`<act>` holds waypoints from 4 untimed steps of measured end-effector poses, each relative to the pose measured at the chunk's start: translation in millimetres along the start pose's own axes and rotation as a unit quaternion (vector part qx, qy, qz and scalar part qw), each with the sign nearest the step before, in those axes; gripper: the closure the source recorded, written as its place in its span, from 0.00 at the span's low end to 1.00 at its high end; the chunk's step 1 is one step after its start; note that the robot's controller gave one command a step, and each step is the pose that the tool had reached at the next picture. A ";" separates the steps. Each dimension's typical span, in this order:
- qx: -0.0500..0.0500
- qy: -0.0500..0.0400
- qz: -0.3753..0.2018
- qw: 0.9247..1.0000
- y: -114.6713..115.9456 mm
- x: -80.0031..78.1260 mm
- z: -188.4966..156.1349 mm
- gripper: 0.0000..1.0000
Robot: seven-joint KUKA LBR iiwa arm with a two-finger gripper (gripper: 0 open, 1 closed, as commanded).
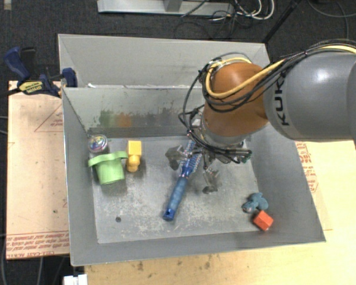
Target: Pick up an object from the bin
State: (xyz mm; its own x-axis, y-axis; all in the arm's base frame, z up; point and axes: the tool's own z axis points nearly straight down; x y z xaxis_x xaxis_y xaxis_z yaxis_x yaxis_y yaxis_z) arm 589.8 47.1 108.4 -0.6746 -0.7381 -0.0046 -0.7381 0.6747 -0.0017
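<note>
My gripper [194, 170] hangs low in the middle of the bin, under the arm's orange cover. It is open, with one grey finger [177, 157] to the left and the other [210, 183] to the right. A long blue stick, like a pen or brush [177, 196], lies slanted on the floor. Its upper end reaches up between the two fingers and its lower end points to the bin's front. The fingers stand on either side of that upper end without closing on it.
A green cup [110, 167] lies at the left, with a yellow block [133, 155] beside it and a small shiny ball [98, 142] behind. A blue-grey lump [254, 203] and an orange block [263, 221] sit at the front right.
</note>
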 end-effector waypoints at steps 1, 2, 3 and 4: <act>-0.001 0.001 -0.052 0.999 -14.4 -14.0 40.0 0.00; -0.001 -0.001 -0.050 0.999 -14.3 -15.0 39.7 0.00; -0.001 -0.001 -0.050 0.999 -14.6 -15.4 38.9 1.00; 0.000 0.000 -0.048 0.999 -14.7 -16.4 15.1 1.00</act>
State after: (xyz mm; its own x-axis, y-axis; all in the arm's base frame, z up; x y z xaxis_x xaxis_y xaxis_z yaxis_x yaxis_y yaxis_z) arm 611.8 49.3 93.4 -0.6001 -0.7999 -0.0046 -0.7999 0.6001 -0.0014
